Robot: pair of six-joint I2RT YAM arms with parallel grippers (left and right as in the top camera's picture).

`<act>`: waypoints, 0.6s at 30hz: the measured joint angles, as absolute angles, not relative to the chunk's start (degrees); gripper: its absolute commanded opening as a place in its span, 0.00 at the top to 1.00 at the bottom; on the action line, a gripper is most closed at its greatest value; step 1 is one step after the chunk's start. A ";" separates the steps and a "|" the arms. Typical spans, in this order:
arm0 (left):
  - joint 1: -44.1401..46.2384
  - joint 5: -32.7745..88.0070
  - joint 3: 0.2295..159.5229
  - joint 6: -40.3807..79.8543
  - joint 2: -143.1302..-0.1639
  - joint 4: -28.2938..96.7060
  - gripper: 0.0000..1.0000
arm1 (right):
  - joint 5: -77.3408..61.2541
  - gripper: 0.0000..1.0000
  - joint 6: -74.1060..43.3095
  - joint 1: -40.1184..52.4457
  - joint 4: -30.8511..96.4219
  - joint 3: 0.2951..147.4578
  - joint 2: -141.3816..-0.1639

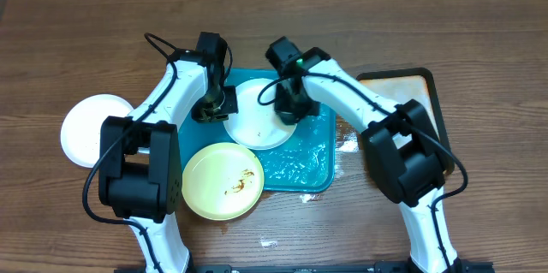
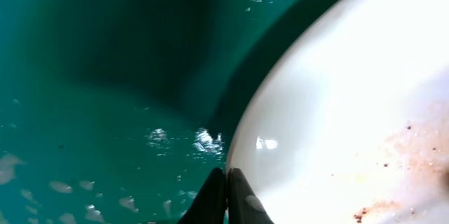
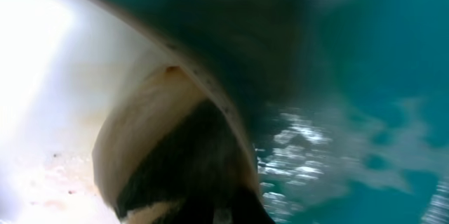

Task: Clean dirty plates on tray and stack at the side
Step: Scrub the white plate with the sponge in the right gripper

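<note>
A brown wooden table with a plain grain carried everything. The teal tray sat on it near the middle, long side toward the arms. Well to the left of the tray a white plate lay flat on the wood, apart from the tray. At the tray's front left corner lay a pale yellow plate with brown smears, its edge overlapping the tray's rim. Just right of the tray stood a black-rimmed tray with a beige inside. Small glints of light showed on the wood in front of the tray.
</note>
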State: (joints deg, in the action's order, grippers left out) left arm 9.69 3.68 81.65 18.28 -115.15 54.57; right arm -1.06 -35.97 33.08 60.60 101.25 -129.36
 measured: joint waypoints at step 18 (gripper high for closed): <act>9.13 2.00 81.65 18.31 -115.15 54.68 0.96 | -22.48 0.96 -23.92 31.57 44.77 98.94 -128.40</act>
State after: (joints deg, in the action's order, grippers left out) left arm 9.13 2.00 81.65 18.31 -115.15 54.68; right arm -22.48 -23.92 31.57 44.77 98.94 -128.40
